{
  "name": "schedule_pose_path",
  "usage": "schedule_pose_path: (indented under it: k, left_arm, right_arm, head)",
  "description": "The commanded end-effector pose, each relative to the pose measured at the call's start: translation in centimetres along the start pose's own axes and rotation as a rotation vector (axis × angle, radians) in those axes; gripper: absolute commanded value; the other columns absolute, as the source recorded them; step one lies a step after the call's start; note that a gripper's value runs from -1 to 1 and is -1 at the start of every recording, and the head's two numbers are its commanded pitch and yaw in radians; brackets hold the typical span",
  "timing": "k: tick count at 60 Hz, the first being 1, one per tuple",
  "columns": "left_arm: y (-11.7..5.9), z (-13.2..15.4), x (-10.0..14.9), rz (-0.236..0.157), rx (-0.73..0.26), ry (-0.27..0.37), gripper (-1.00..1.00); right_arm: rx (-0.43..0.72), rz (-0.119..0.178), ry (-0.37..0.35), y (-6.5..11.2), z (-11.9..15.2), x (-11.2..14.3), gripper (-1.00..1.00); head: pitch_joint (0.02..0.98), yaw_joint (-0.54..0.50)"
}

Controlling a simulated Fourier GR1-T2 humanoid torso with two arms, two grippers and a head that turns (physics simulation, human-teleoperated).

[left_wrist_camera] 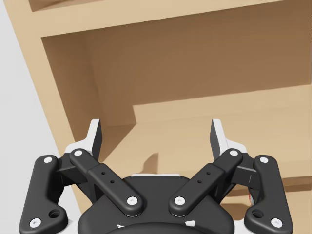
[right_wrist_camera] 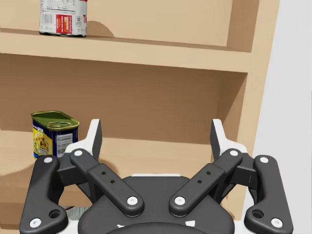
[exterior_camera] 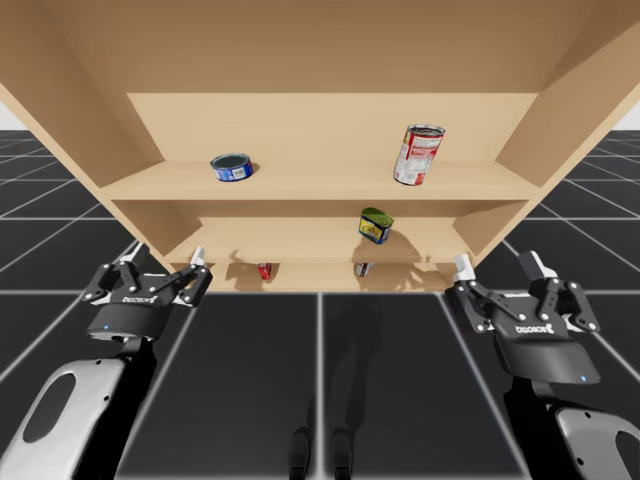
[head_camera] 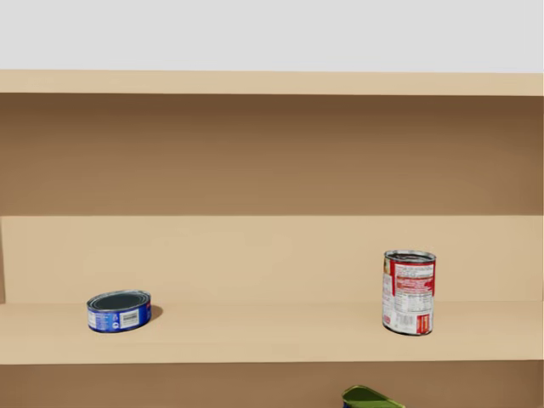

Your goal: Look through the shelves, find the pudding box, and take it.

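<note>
Shelf search, four views. One open wooden shelving unit [exterior_camera: 580, 110] stands on a dark gridded floor [exterior_camera: 320, 380]; the high view shows three boards: an upper shelf [exterior_camera: 320, 182], a middle shelf [exterior_camera: 300, 245] and a lowest shelf [exterior_camera: 310, 278].

Items counted: five. The upper shelf carries two, well apart: one flat blue round can [exterior_camera: 231, 167] [head_camera: 119, 311] towards its left end and one tall red-and-white can [exterior_camera: 418, 154] [head_camera: 409, 291] [right_wrist_camera: 63, 17] towards its right end, both upright. The middle shelf carries one green-topped rectangular tin [exterior_camera: 375, 226] [head_camera: 370, 397] [right_wrist_camera: 53, 134] with a yellow-and-blue label, standing below and somewhat left of the tall can. On the lowest shelf sit two small items, a red one [exterior_camera: 265, 270] and a darker one [exterior_camera: 362, 268], each largely hidden behind the board above (I see slivers only). I cannot tell whether either of them is the pudding box; none of the three plainly seen items is box-shaped card.

Grippers counted: two. My left gripper [exterior_camera: 163, 262] [left_wrist_camera: 156, 136] hangs in front of the unit's lower left corner, fingers spread wide with nothing between them. My right gripper [exterior_camera: 495, 265] [right_wrist_camera: 156, 136] hangs in front of the lower right corner, likewise spread and holding nothing, with the green-topped tin beyond its left finger.
</note>
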Motion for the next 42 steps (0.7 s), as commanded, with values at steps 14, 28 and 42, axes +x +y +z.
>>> schedule_pose_path:
  k: [14, 28, 42]
  left_arm:
    - [-0.06, 0.16, 0.17, -0.006, -0.005, -0.014, -1.0]
    - [-0.13, 0.18, 0.21, -0.014, -0.007, -0.011, -1.0]
    - [-0.15, 0.17, 0.27, -0.021, -0.011, -0.013, -1.0]
  right_arm:
    - [0.006, -0.045, 0.021, -0.18, 0.09, 0.3, -1.0]
    - [0.011, -0.035, 0.026, -0.13, 0.0, 0.22, -1.0]
    - [0.018, -0.02, 0.035, -0.06, -0.04, 0.08, -1.0]
  head:
    - [0.162, -0.01]
    - [0.337, -0.02]
    - [0.489, -0.03]
